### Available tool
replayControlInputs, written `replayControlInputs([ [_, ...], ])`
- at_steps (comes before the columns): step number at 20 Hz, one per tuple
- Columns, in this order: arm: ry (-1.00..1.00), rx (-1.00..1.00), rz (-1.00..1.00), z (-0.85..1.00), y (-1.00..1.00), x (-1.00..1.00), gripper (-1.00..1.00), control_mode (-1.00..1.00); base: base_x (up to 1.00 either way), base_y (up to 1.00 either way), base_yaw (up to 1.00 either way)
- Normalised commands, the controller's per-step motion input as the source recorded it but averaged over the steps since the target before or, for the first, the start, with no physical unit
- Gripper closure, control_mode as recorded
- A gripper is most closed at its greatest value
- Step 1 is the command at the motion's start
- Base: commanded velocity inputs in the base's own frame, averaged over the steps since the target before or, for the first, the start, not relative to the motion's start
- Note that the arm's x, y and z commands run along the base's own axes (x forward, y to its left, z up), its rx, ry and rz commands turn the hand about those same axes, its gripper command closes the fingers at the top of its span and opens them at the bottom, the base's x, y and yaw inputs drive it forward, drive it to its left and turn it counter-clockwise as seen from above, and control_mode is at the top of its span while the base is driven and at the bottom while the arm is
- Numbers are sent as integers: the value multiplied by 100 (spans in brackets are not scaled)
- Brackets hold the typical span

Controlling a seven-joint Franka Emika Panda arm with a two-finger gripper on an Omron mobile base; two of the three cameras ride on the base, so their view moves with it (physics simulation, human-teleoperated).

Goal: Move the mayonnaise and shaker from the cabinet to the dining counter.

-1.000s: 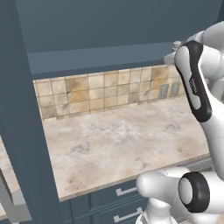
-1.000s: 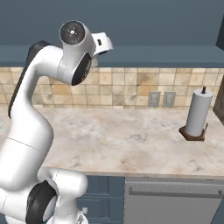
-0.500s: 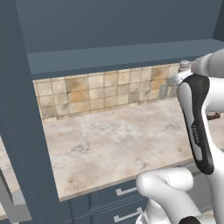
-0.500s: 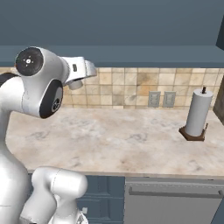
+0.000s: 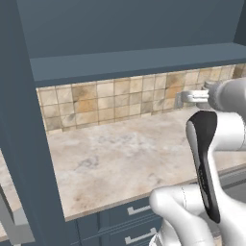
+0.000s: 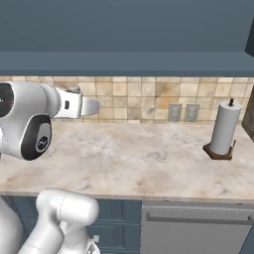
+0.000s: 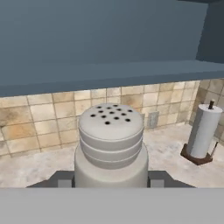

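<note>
The shaker (image 7: 111,146) sits pinched in the tool (image 7: 109,179), clear of the cabinet (image 5: 129,60); next, carrying it to the dining counter.

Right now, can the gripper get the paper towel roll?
Probably not: the gripper is shut on the shaker, so its jaws are taken. The paper towel roll stands off to its right on the counter, nothing between.

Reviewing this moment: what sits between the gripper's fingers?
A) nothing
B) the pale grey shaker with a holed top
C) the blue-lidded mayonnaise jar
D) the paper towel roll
B. In the hand view the shaker fills the space between the gripper's two dark fingertips, its perforated top toward the camera; the paper towel roll stands apart on the counter.
</note>
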Motion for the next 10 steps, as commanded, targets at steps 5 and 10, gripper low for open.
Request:
replayControlInputs([
  [5, -13, 26, -8, -14, 0, -25, 100, -100, 0, 0, 0],
  [10, -7, 15, 0, -30, 10, -1, 100, -100, 0, 0, 0],
])
